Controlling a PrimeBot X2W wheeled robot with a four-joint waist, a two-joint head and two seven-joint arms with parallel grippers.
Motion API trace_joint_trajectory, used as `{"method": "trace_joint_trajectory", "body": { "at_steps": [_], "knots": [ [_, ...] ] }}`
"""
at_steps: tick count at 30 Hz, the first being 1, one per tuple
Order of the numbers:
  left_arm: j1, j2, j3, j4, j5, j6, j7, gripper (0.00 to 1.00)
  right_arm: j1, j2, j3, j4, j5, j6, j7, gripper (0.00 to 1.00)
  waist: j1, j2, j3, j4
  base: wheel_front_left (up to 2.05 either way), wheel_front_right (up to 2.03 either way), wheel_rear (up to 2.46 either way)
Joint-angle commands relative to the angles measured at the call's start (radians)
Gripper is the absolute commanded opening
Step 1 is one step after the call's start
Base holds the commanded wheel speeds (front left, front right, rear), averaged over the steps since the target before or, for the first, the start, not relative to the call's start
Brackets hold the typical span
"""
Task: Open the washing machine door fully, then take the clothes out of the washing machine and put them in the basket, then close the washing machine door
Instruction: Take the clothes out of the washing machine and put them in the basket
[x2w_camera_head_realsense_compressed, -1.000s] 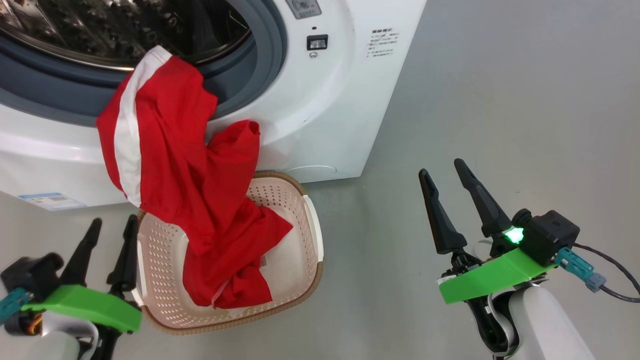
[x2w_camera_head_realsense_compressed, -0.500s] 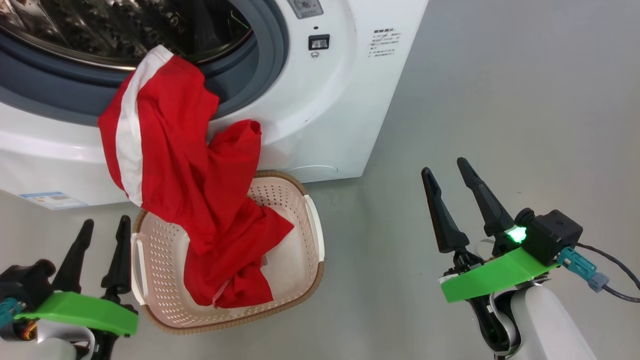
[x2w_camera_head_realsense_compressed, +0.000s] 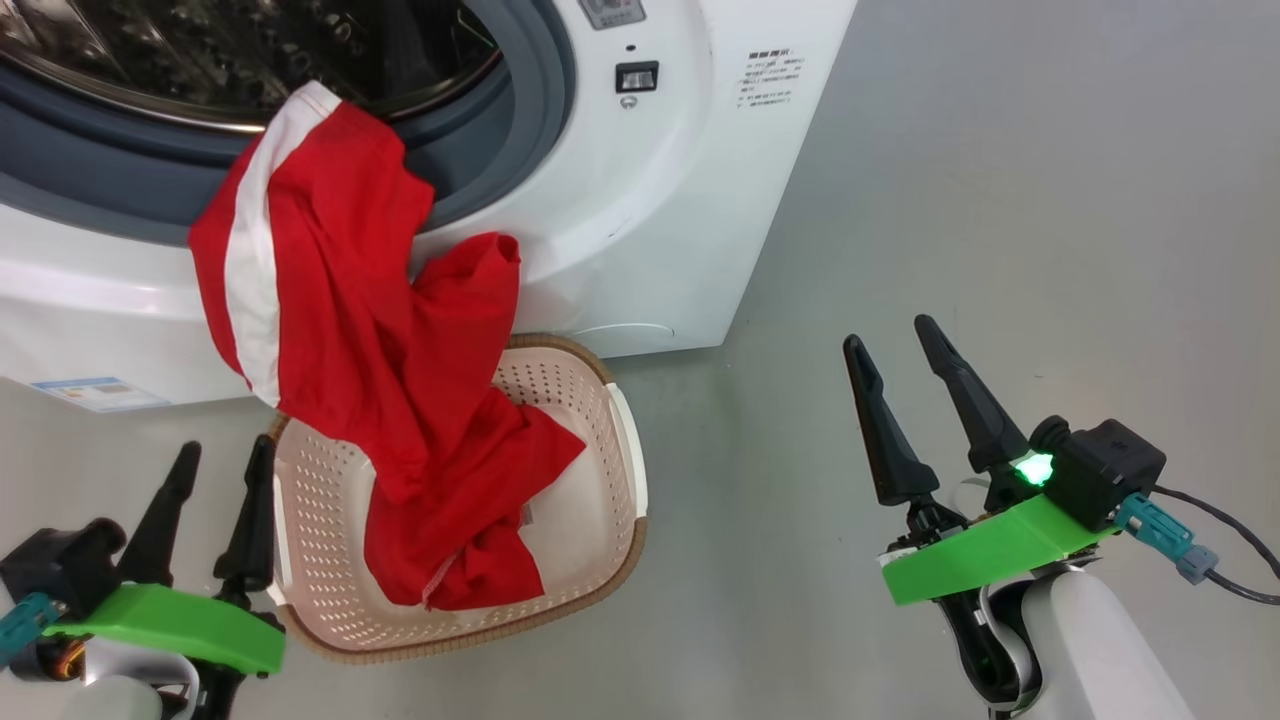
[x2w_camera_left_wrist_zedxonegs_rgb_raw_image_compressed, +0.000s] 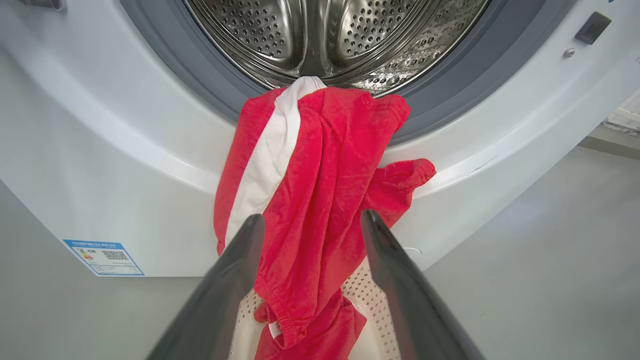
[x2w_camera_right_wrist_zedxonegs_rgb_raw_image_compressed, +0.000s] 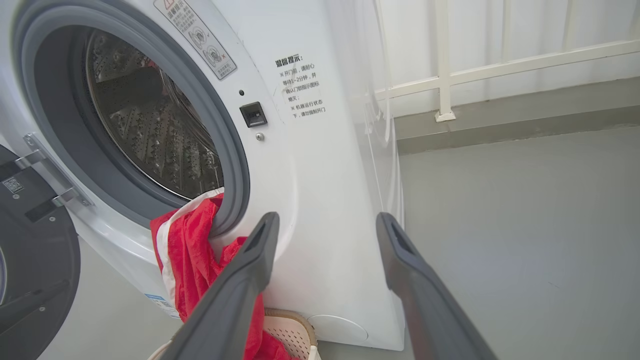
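You see the red clothes (x2w_camera_head_realsense_compressed: 380, 330), soft crumpled fabric with a broad white stripe, draped from the perforated steel drum (x2w_camera_left_wrist_zedxonegs_rgb_raw_image_compressed: 320, 35) over the smooth grey rubber gasket (x2w_camera_head_realsense_compressed: 530, 130). They fall down the washing machine (x2w_camera_head_realsense_compressed: 640, 220) and its glossy white front into the basket (x2w_camera_head_realsense_compressed: 590, 400), a cream perforated plastic tub with a brown woven-look rim on the grey floor (x2w_camera_head_realsense_compressed: 1000, 200). Your left claw (x2w_camera_head_realsense_compressed: 228, 447) hangs released just beside the basket. Your right claw (x2w_camera_head_realsense_compressed: 887, 333) is released too, well apart, over bare floor. The black-rimmed door (x2w_camera_right_wrist_zedxonegs_rgb_raw_image_compressed: 30, 280) stands swung open.

Left end effector (x2w_camera_head_realsense_compressed: 228, 445) and right end effector (x2w_camera_head_realsense_compressed: 887, 332): tapered black fingers (x2w_camera_head_realsense_compressed: 880, 430), green brackets (x2w_camera_head_realsense_compressed: 985, 555), pale forearms (x2w_camera_head_realsense_compressed: 1100, 640)
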Motion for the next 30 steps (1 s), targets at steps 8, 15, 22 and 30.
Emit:
{"method": "trace_joint_trajectory", "body": {
  "at_steps": [8, 15, 22, 30],
  "knots": [
    [-0.167, 0.043, -0.056, 0.155, -0.050, -0.003, 0.000, 1.00, -0.009, 0.011, 0.029, -0.023, -0.013, 0.002, -0.005, 1.00, 0.0000, 0.0000, 0.029, -0.013, 0.00, 0.00, 0.00],
    [-0.319, 0.038, -0.106, 0.334, -0.059, -0.003, 0.005, 1.00, -0.022, 0.011, 0.038, -0.032, -0.008, 0.002, -0.005, 1.00, 0.0000, 0.0000, 0.065, -0.040, 0.00, 0.00, 0.00],
    [-0.470, 0.038, -0.133, 0.535, -0.079, -0.003, 0.014, 1.00, -0.032, 0.011, 0.043, -0.049, 0.000, 0.002, -0.005, 1.00, 0.0000, 0.0000, 0.109, -0.074, 0.00, 0.00, 0.00],
    [-0.603, 0.043, -0.160, 0.712, -0.081, -0.003, 0.019, 1.00, -0.040, 0.011, 0.048, -0.069, 0.004, 0.002, -0.005, 1.00, 0.0000, 0.0000, 0.159, -0.095, 0.00, 0.00, 0.00]
  ]
}}
